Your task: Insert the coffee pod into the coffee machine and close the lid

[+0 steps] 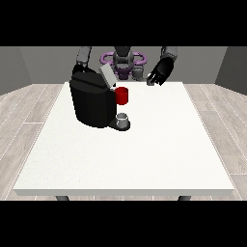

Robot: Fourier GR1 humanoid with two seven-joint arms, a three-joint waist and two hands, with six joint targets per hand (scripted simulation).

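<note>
Coffee machine [91, 103] sat left of frame centre on the tabletop [144, 154], lid [107, 76] tilted up, a red thing at the machine. Grey thing [123, 120] at its base, a small cup. Judgement: approach from above and keep clear of the lid. Robot hand at the view's right [160, 72] hovered upper right, holding nothing; finger spread could not be told. Other hand was hidden behind the machine.

table [144, 159]: white, large | floor [29, 111]: pale planks, seemingly wood | wall [29, 62]: grey
</note>
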